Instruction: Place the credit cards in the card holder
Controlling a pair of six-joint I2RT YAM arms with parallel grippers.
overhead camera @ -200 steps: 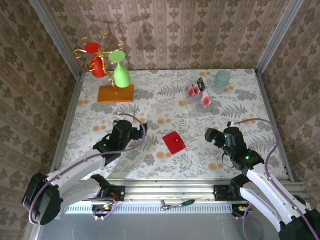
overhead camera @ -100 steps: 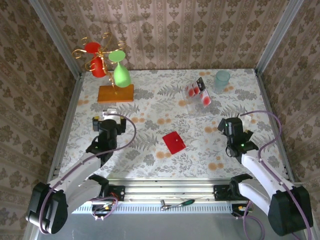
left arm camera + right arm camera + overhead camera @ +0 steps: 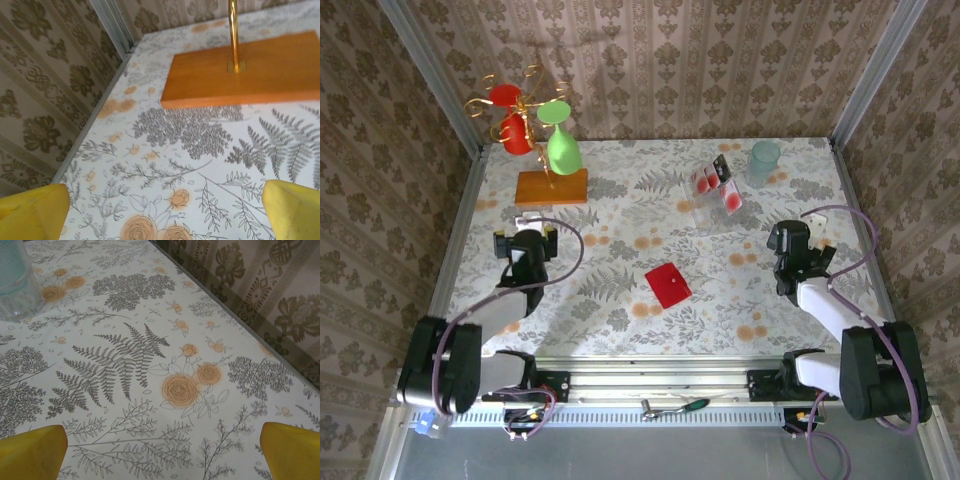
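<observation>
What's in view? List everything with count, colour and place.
credit cards: several, pale with red marks, in the clear rack
clear rack: one, transparent, far right of centre
card holder: one, red, flat at table centre
cup: one, pale teal, far right corner
glass stand: one, gold on orange base, far left
glasses: two red, one green, on the stand
tool: one, green-handled, near rail
left fingers: two, yellow, open, facing the stand's base
right fingers: two, yellow, open, near the cup
</observation>
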